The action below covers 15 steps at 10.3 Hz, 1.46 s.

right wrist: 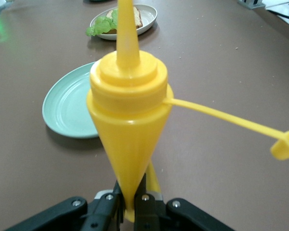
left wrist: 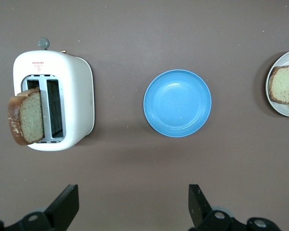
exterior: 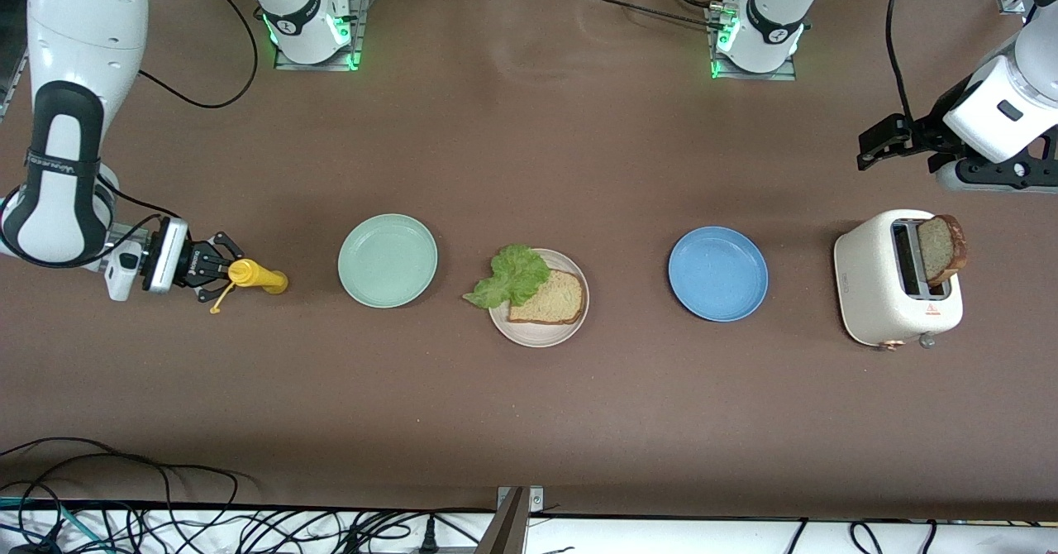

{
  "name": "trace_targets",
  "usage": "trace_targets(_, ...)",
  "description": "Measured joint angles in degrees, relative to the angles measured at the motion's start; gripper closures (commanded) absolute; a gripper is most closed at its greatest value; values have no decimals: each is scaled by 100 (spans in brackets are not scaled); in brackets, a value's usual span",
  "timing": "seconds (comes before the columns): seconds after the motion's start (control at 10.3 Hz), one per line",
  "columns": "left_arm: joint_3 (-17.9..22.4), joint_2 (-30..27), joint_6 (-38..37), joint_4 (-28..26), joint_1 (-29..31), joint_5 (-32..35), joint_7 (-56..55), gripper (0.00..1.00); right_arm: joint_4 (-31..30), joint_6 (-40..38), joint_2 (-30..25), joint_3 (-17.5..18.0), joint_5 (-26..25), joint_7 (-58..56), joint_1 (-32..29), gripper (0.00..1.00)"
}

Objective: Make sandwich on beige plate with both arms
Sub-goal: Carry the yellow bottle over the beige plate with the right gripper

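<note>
The beige plate (exterior: 537, 335) sits mid-table with one bread slice (exterior: 550, 299) on it. A green lettuce leaf (exterior: 514, 277) lies partly on that slice and hangs over the rim. A second slice (exterior: 944, 250) sticks up out of the white toaster (exterior: 876, 289) at the left arm's end. My right gripper (exterior: 221, 266) is shut on the base of a yellow squeeze bottle (exterior: 256, 276). The bottle is held roughly upright, nozzle up, its cap dangling on a strap. My left gripper (exterior: 880, 142) hangs open with nothing between its fingers, over bare table beside the toaster (left wrist: 77, 96).
A blue plate (exterior: 717, 274) with nothing on it lies between the beige plate and the toaster. The mint-green plate lies between the bottle and the beige plate. Cables run along the table's edge nearest the front camera.
</note>
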Motion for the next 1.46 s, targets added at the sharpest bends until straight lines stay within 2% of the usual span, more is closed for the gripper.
trace_targets(0.19,-1,2,0,3,-1,0,0,0,52,261,-14,-952,-76,708,1358,100)
trace_targets(0.29,0,3,0,4,-1,0,0,0,72,470,-27,-1310,-211,1176,2003,100)
trace_targets(0.39,0,4,0,5,-1,0,0,0,103,722,-36,-1478,-368,1663,2486,100)
trace_targets(0.58,0,4,-2,6,-2,0,0,0,254,1276,-25,-1505,-775,2569,3059,100)
trace_targets(0.97,-2,5,-2,6,-3,0,0,0,676,1917,88,-1478,-1847,4050,3742,100)
trace_targets(1.46,2,5,-6,6,2,0,0,0,1184,2252,780,-1452,-2900,4836,4226,100)
